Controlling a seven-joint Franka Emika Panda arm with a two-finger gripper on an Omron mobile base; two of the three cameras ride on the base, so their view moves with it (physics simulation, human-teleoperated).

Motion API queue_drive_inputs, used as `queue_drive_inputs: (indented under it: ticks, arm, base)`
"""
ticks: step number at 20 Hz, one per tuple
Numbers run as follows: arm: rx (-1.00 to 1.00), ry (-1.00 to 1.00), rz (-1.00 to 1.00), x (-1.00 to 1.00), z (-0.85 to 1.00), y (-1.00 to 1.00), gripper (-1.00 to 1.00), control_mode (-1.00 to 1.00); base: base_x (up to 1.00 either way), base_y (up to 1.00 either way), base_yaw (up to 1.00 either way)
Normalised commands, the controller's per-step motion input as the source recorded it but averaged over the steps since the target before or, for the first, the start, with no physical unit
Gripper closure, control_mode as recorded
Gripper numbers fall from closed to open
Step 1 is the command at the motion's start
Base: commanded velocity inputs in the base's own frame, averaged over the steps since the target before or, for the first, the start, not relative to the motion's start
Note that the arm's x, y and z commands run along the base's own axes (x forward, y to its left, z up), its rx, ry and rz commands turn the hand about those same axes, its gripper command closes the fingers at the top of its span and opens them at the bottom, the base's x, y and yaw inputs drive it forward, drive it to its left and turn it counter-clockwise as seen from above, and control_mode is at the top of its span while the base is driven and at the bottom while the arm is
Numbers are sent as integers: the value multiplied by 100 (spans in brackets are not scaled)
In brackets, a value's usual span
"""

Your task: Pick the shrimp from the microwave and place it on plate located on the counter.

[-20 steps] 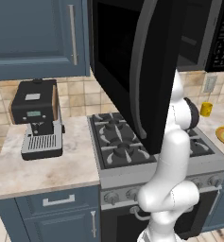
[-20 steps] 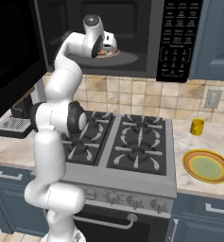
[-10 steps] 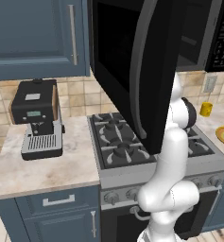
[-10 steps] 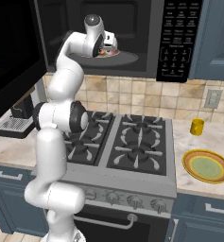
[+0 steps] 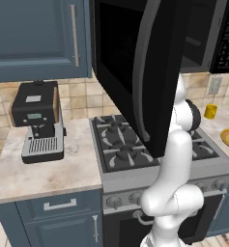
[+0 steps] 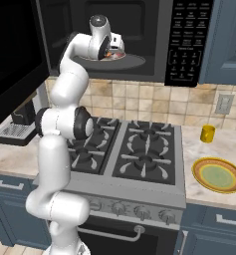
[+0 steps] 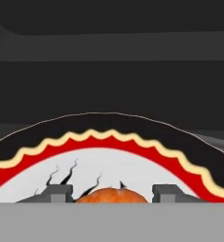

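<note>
The black microwave (image 6: 154, 30) hangs above the stove with its tall door (image 5: 135, 72) swung wide open. Inside it lies a white dish with a red and yellow wavy rim (image 7: 108, 142). On that dish rests the orange shrimp (image 7: 111, 195). My gripper (image 6: 116, 49) reaches into the cavity just over the dish. It is open, its two fingertips (image 7: 56, 193) standing either side of the shrimp with a gap to it. The yellow-orange plate with a greenish centre (image 6: 218, 175) sits on the beige counter (image 6: 199, 149) right of the stove.
A gas stovetop (image 6: 134, 149) lies below the microwave. A small yellow cylinder (image 6: 207, 133) stands behind the plate near the wall. A black coffee machine (image 5: 38, 120) is on the left counter. The open door juts out close beside my arm.
The hand has edged a little further into the microwave, toward the dish. Everything else is as it was.
</note>
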Motion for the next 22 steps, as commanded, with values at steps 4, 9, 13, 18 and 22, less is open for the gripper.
queue_drive_inputs:
  ticks: [4, 9, 13, 18, 22]
  arm:
    - [0, 0, 0, 0, 0, 0, 100, -100]
    - [0, -3, -5, -24, 18, 0, 100, -100]
    - [0, -11, -9, -89, 47, -2, 100, -100]
    - [0, -17, -5, -100, 16, -30, 100, -100]
    - [0, -14, -3, -100, -31, -42, 100, -100]
  base:
    - [0, 0, 0]
    - [0, 0, 0]
    - [0, 0, 0]
    - [0, 0, 0]
    - [0, 0, 0]
